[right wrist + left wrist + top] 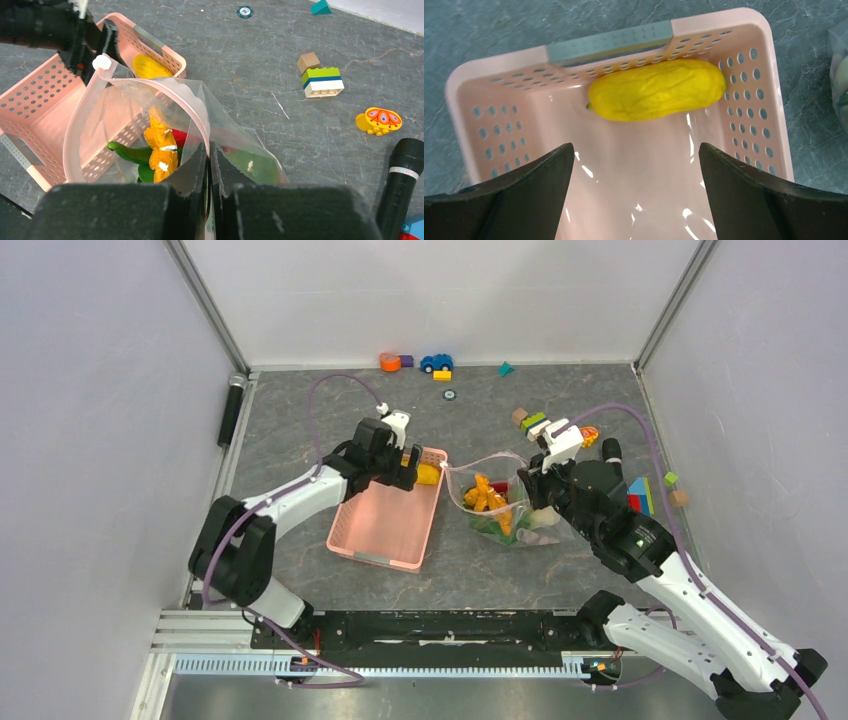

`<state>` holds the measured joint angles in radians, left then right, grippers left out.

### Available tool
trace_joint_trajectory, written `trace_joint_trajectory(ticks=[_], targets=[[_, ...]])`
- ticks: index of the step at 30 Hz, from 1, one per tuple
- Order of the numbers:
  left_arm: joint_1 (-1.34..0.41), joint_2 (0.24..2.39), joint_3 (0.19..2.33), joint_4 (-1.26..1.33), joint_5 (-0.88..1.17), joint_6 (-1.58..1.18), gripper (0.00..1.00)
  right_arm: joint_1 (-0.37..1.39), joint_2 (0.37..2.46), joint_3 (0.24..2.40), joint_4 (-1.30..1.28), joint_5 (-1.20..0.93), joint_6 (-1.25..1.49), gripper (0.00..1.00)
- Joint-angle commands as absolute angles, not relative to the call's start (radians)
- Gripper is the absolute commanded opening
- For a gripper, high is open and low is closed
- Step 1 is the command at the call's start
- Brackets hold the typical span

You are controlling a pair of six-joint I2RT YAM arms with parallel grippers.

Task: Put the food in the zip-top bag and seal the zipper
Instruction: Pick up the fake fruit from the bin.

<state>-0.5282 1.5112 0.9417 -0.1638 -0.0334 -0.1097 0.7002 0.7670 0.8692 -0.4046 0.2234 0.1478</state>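
Note:
A yellow mango (pixel 658 90) lies in the pink basket (pixel 499 60), against its far wall. My left gripper (pixel 636 150) hangs open over the basket floor just short of the mango, with nothing between its fingers. In the top view it (pixel 408 468) is at the basket's far right corner. The zip-top bag (pixel 125 100) stands open right of the basket, holding orange pieces (pixel 160 145), green pieces (pixel 125 151) and a red chili (pixel 182 137). My right gripper (pixel 208 147) is shut on the right side of the bag's pinkish zipper (pixel 190 107) rim. The white slider (pixel 101 62) sits at the rim's far left end.
Building blocks (pixel 322 81), a yellow butterfly toy (pixel 378 120) and a black cylinder (pixel 400 175) lie right of the bag. A toy car (pixel 436 362) and small pieces sit by the back wall. Another black cylinder (pixel 232 408) lies at the left edge.

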Motion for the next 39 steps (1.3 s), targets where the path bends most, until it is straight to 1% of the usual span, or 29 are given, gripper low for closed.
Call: trace_joint_trajectory(ticks=[1,10,22,26,31,37,39], targets=[[-0.526,1.608,1.051,-0.149,0.077,-0.028,1.0,0.701,0.752,0.888,-0.391,0.247,0.124,0.09],[-0.519,1.771,1.219,-0.261,0.007,0.048,1.0,0.702,0.742,0.882,-0.392,0.241,0.122,0.09],[-0.518,1.91,1.331,-0.373,0.064,0.049,1.0,0.701,0.74,0.883,-0.39,0.246,0.117,0.09],[-0.518,1.897,1.32,-0.386,0.12,0.034,1.0,0.702,0.74,0.878,-0.389,0.244,0.114,0.09],[-0.519,1.839,1.253,-0.384,0.135,-0.018,0.99,0.702,0.735,0.877,-0.387,0.248,0.112,0.09],[-0.52,1.758,1.164,-0.365,0.13,-0.071,0.92,0.701,0.74,0.876,-0.386,0.25,0.111,0.09],[-0.52,1.739,1.153,-0.364,0.131,-0.083,0.86,0.702,0.743,0.878,-0.385,0.25,0.112,0.09]])
